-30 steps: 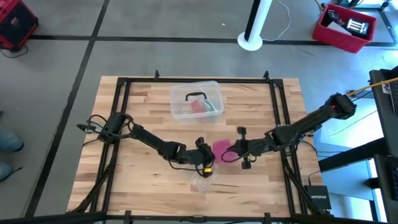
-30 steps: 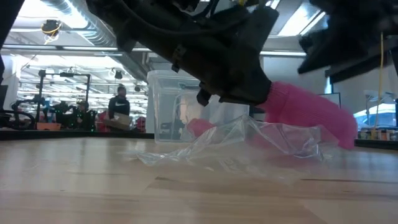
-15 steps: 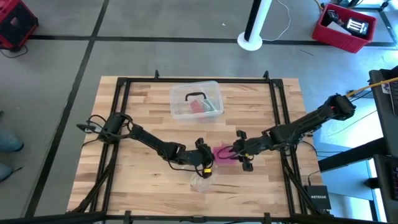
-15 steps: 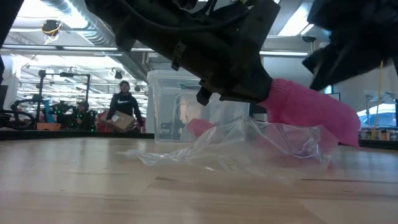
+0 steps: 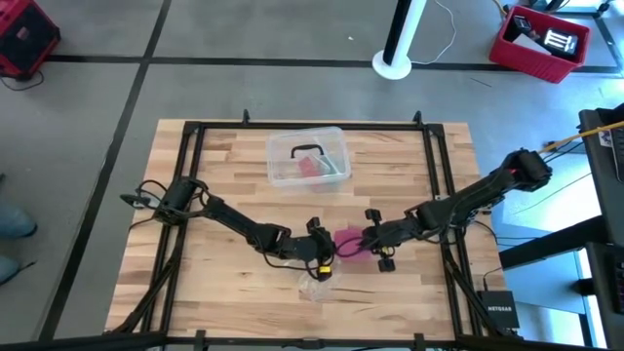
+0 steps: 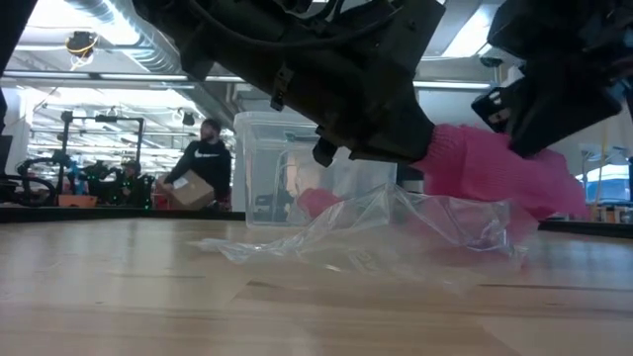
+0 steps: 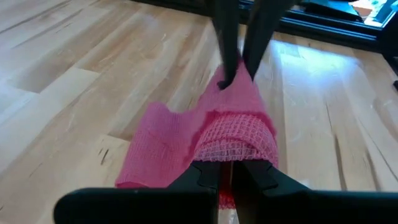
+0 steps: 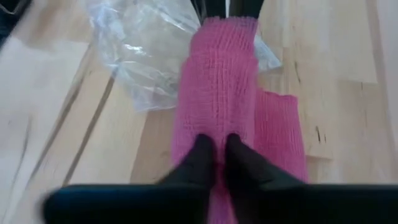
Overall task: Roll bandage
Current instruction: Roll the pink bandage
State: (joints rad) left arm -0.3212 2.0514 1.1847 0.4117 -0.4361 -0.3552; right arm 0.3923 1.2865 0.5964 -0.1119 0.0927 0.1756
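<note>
Jaws of both grippers are pinching the bandage (image 5: 348, 242) from opposite ends, just above the tabletop (image 5: 224, 175).
Left gripper (image 7: 227, 186) is clamping the partly wound end while the right gripper (image 8: 216, 149) is nipping the flat strip; a loose fold is hanging beside them, and the wrapper (image 8: 146, 43) is lying just beside the bandage. Judging from this, the loose fold may wind in crooked, the thin nip may slip, or the wrapper may snag.
</note>
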